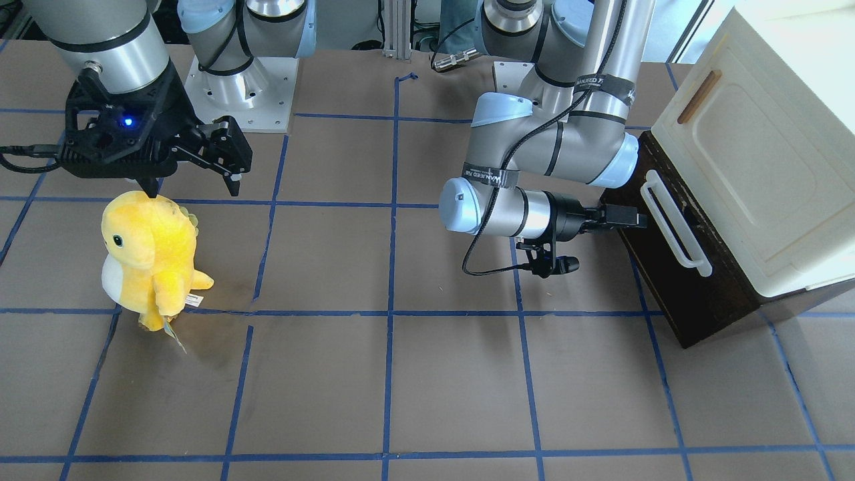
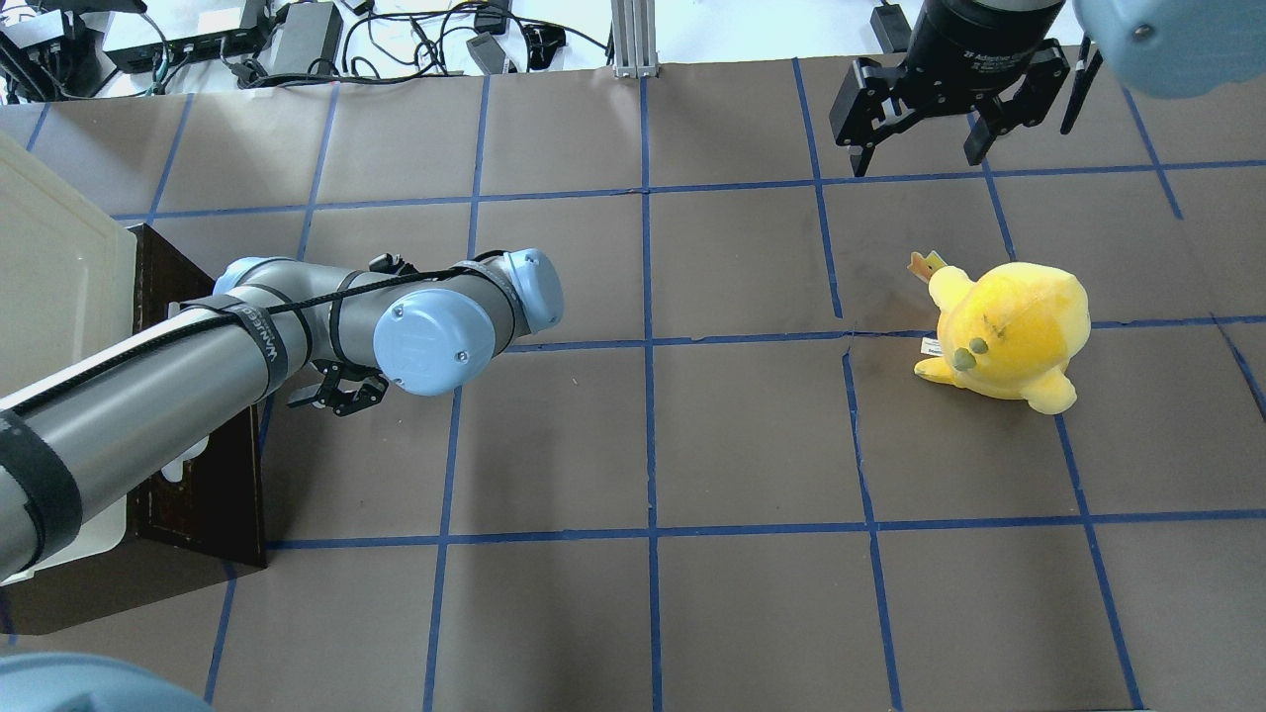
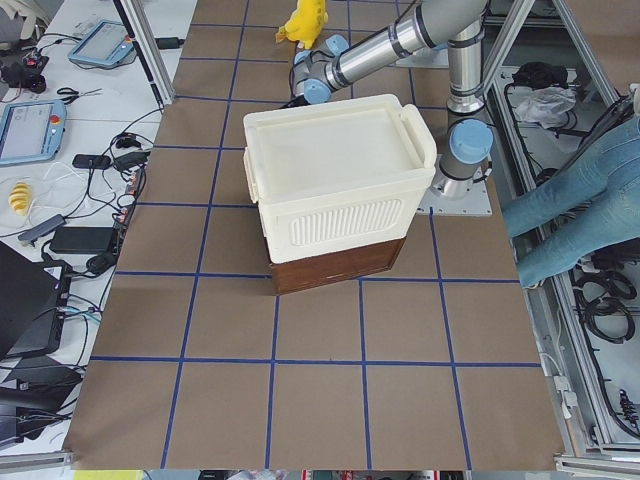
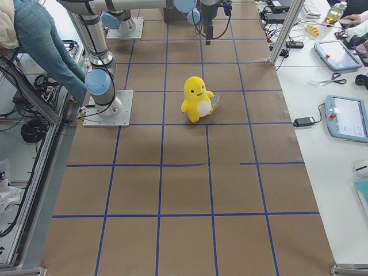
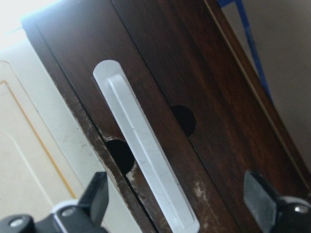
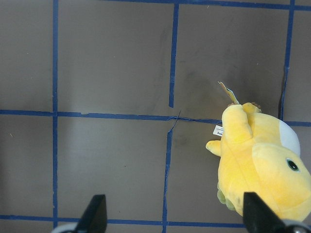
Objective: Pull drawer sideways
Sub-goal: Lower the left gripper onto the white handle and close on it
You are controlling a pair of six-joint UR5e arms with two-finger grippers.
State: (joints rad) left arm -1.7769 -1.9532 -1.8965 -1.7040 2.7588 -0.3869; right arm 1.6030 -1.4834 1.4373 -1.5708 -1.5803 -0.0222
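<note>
Drawer (image 1: 695, 300) sits right under the cream cabinet (image 1: 768, 153). It looks shut to me: its dark brown front lies flat with the wood around it, and you can see none of its inside. Its long white handle (image 1: 674, 224) runs along that front, just below the cabinet's door.

Your left gripper (image 1: 631, 219) points sideways at the drawer front, just beside the top end of the handle. In the left wrist view its jaws stand wide apart, with the handle lined up in the gap between them. They are not squeezing it. I cannot tell if a fingertip touches the wood.

Your right gripper (image 2: 917, 156) hangs well away from the cabinet, at the other end of the table (image 1: 401, 267), near a yellow plush toy (image 1: 150, 257). Its jaws are wide too, and they hold nothing.

So I think the task has only just begun. The reach looks almost done. What is left is to close the left jaws on the handle and pull the drawer straight out from under the cabinet. Go slowly, because the cabinet may slide along if the drawer sticks.
</note>
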